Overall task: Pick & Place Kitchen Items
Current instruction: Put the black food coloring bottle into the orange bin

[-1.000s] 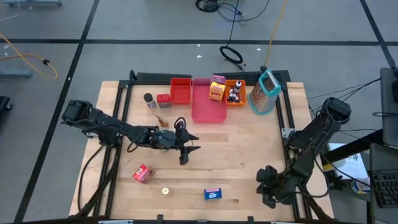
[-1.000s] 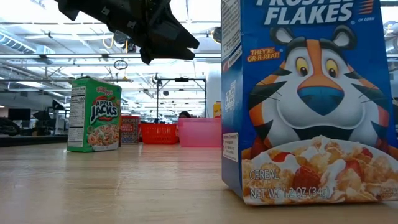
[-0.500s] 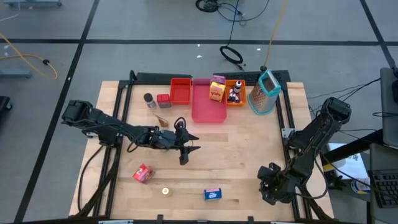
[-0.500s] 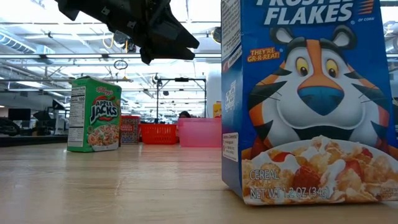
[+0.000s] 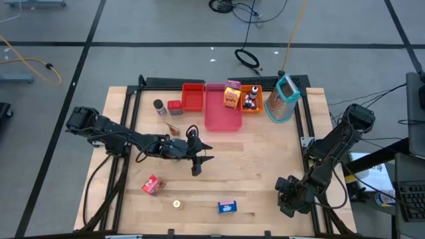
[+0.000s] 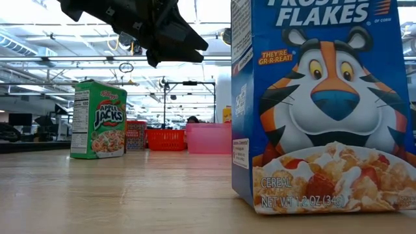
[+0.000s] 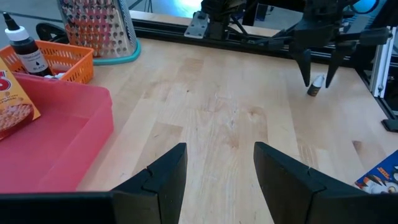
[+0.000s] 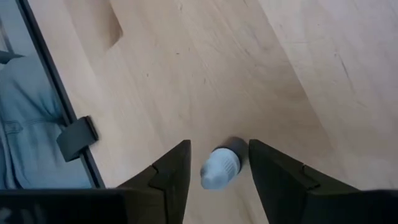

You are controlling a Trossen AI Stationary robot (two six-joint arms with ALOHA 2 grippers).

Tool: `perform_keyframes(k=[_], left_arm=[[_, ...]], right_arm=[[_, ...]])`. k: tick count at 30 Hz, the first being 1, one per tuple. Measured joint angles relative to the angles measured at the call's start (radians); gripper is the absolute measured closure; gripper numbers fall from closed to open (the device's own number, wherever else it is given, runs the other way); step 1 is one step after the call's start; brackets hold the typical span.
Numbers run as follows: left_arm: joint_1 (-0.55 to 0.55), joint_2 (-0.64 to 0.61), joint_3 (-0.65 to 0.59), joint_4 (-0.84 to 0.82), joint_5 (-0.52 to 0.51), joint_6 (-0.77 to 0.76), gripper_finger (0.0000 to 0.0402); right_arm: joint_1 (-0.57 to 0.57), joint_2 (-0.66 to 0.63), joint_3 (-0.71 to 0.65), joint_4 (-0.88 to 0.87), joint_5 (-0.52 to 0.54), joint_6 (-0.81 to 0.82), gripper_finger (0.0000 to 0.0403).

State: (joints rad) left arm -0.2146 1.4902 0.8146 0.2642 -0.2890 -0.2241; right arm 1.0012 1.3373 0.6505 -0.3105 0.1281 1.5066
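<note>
Now poised at the table's near right corner: right gripper (image 8: 214, 163), fingers parted and empty, straddling a small bottle (image 8: 220, 168) standing on the wood. Next, seemingly: close, lift, carry to trays.

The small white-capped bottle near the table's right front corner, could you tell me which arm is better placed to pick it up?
Right. The right gripper is open with the small white-capped bottle standing between its fingers, while the left gripper hovers open mid-table, far off.
</note>
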Motion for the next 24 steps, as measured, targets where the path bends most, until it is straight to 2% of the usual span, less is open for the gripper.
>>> perform_keyframes(k=[12, 17, 24], left_arm=[[0.000, 0.000, 0.000, -0.001, 0.000, 0.000, 0.0215], [0.000, 0.000, 0.000, -0.006, 0.000, -0.007, 0.0215], [0.000, 0.000, 0.000, -0.006, 0.000, -0.010, 0.0215]], right_arm=[[0.005, 0.006, -0.002, 0.001, -0.006, 0.005, 0.0245], [0.013, 0.049, -0.002, 0.003, -0.057, 0.026, 0.0246], [0.015, 0.070, -0.002, 0.024, -0.024, 0.004, 0.0246]])
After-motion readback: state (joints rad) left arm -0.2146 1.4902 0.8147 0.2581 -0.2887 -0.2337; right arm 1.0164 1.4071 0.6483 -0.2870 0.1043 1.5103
